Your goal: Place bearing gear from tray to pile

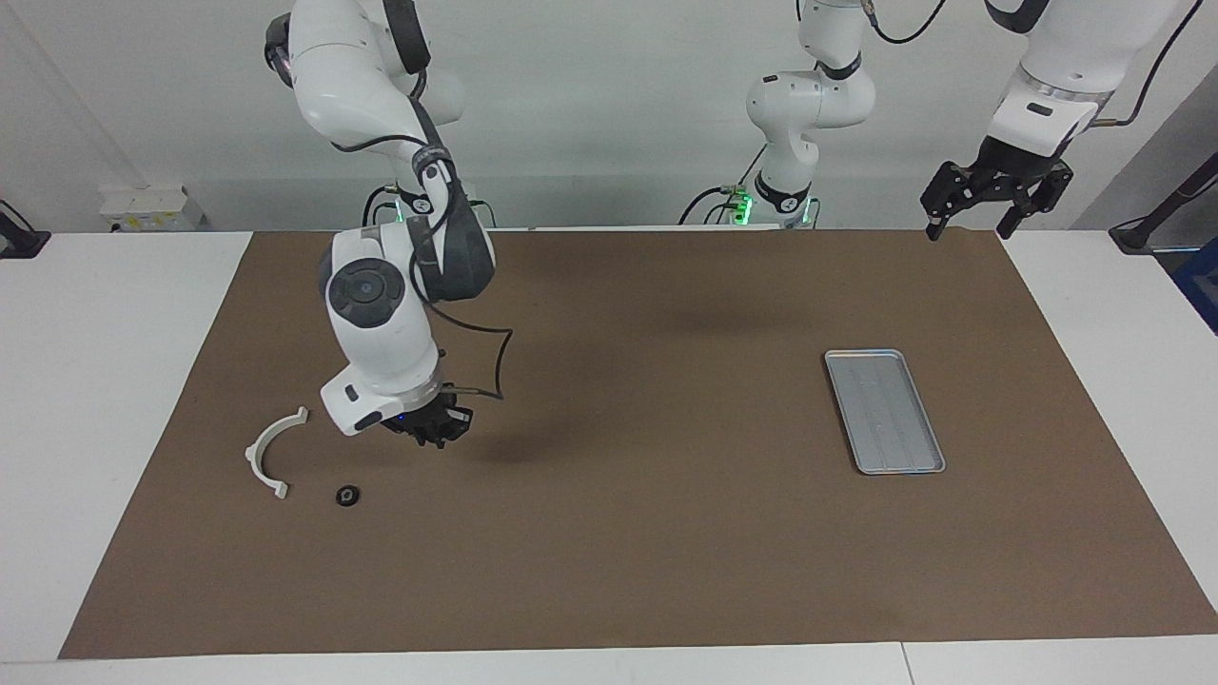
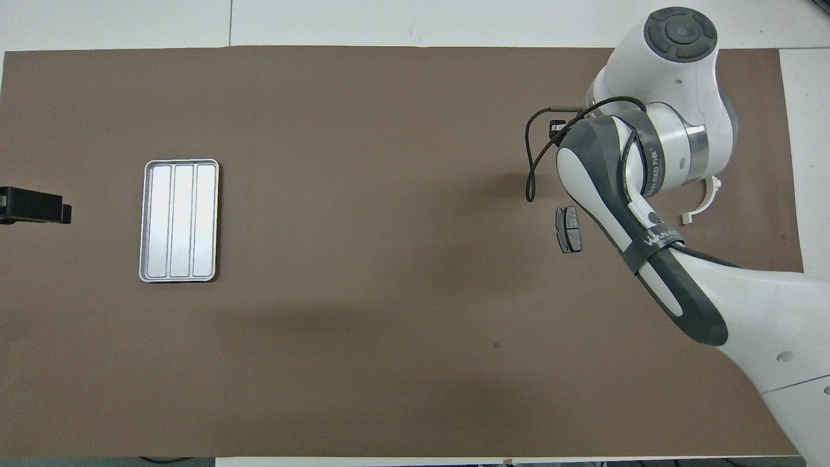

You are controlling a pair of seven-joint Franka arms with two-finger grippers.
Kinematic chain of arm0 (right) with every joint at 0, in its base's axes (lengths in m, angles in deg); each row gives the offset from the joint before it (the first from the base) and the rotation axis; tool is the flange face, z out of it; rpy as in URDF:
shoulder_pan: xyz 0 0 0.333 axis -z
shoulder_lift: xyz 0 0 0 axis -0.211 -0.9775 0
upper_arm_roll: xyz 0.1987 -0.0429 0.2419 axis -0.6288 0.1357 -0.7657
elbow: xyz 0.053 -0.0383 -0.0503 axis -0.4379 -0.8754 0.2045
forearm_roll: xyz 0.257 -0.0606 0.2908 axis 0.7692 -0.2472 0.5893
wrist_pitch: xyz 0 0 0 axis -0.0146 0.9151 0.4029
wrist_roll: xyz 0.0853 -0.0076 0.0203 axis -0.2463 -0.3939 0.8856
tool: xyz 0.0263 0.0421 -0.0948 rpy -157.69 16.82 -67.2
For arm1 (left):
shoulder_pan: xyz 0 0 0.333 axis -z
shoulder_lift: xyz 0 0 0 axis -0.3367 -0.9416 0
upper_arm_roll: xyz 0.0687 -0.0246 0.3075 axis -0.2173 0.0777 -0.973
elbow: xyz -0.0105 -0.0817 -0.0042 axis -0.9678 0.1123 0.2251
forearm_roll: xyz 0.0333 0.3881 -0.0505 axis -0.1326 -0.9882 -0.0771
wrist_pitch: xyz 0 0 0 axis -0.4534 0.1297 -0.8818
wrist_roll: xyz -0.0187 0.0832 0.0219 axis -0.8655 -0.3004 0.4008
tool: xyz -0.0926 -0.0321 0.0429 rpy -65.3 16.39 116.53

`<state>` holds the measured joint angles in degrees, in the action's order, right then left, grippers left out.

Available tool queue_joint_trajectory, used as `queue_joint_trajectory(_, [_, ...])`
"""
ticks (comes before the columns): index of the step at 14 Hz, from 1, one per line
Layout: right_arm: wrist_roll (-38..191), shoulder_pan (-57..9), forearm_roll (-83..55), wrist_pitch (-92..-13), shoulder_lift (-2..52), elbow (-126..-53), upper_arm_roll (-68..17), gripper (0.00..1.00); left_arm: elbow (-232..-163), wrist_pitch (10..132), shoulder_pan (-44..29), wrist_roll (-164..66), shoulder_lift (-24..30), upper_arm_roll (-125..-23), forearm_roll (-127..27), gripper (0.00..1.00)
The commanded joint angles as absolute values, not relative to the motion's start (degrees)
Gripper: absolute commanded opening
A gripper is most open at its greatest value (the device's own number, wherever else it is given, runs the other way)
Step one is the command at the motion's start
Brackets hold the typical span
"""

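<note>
The grey ridged tray lies bare toward the left arm's end of the mat. The pile sits toward the right arm's end: a white semicircular bracket and one dark brake pad; the other pad is hidden under the right arm. A small black round bearing gear lies on the mat beside the bracket. My right gripper hangs shut just above the brake pads; it most likely holds a small thing between its fingertips. My left gripper waits open, raised over the mat's corner by its base.
The brown mat covers most of the white table. The right arm's wrist and forearm cover most of the pile in the overhead view. The left gripper's black tip shows at that view's edge.
</note>
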<state>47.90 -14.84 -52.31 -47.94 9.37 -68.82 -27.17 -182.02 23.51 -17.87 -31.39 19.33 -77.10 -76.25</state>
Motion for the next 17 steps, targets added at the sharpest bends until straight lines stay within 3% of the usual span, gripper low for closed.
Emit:
queue_joint_trajectory(1, [52.0, -12.7, -51.3, -56.0, 9.5, -74.8, -28.2, 0.00, -184.2, 23.3, -18.5, -31.0, 21.4, -76.7, -75.5, 1.00])
queue_joint_trajectory(8, [58.3, -8.3, -51.5, -68.2, 5.4, -78.7, -28.1, 0.00, -184.2, 23.2, -18.5, -31.0, 21.4, -76.7, -75.5, 1.00])
queue_joint_trajectory(12, [57.8, -8.4, -51.4, -68.0, 5.3, -78.9, -28.1, 0.00, -184.2, 23.2, -18.5, -31.0, 21.4, -76.7, -75.5, 1.00])
queue_joint_trajectory(13, [57.6, -8.4, -51.4, -68.1, 5.3, -78.9, -28.1, 0.44, -184.2, 23.3, -18.5, -31.0, 21.4, -76.7, -75.5, 1.00])
queue_joint_trajectory(14, [57.4, -8.5, -51.3, -68.0, 5.5, -78.8, -28.1, 0.99, -184.2, 23.2, -18.5, -31.0, 21.4, -76.7, -75.5, 1.00])
queue_joint_trajectory(17, [57.4, -9.0, -51.3, -66.7, 7.1, -78.8, -28.1, 1.00, -184.2, 23.3, -18.5, -31.0, 21.4, -76.7, -75.5, 1.00])
